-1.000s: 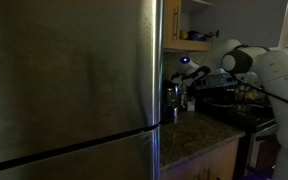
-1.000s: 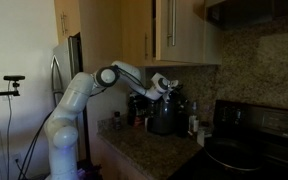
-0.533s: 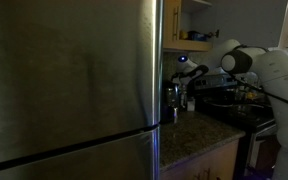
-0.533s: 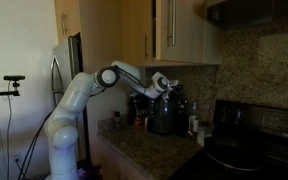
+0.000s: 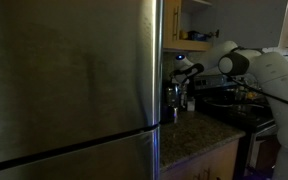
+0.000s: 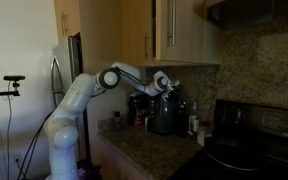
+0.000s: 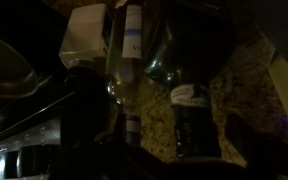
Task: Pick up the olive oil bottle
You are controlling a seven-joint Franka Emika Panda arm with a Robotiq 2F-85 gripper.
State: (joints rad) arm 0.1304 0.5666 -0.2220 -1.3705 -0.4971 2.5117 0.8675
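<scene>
The arm [image 6: 84,95] reached across a dim kitchen corner with its claw [image 6: 170,89] released and empty, down among the things crowded at the back of the worktop [image 6: 149,152]. In an exterior view the claw [image 5: 181,73] hung just past the edge of the fridge [image 5: 74,80], open around the neck of a dark bottle. The wrist view showed the oil bottle [image 7: 132,75], clear glass with a pale label and yellowish contents, standing just left of the middle of the picture. The dark bottle [image 7: 189,110] stood just beside it and a white box [image 7: 84,35] stood behind it on the other side. The claw's own tips could not be made out in the gloom. By the look of it, only the approach was under way. The bottle stood untouched on the worktop, and the closing of the claw and the lift were yet to be done.
</scene>
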